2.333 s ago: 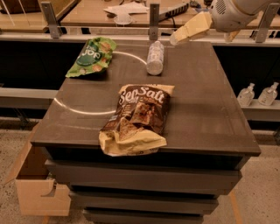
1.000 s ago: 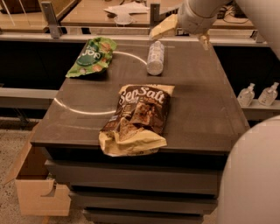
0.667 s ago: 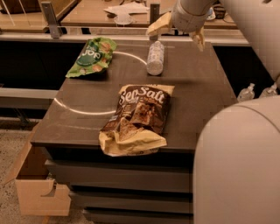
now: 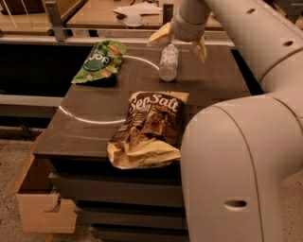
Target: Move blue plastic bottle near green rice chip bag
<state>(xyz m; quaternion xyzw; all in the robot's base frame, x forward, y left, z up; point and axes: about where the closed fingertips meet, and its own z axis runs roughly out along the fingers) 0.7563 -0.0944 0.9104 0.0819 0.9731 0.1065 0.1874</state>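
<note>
The blue plastic bottle [image 4: 168, 62], translucent with a pale label, lies on its side at the back middle of the dark table [image 4: 94, 113]. The green rice chip bag [image 4: 100, 61] lies at the back left corner, well apart from the bottle. My gripper [image 4: 179, 41] hangs open just above the bottle's far end, one tan finger [image 4: 160, 36] to its left and the other [image 4: 200, 47] to its right. It holds nothing. My large pale arm fills the right side of the view.
A brown and cream "Sea Salt" bag [image 4: 149, 127] lies at the front middle of the table. A cardboard box [image 4: 35, 198] stands on the floor at the lower left. A wooden counter [image 4: 109, 12] with papers runs behind the table.
My arm has swung left from the table's back right, and the gripper has come down over the bottle. The bottle and both bags have not moved.
</note>
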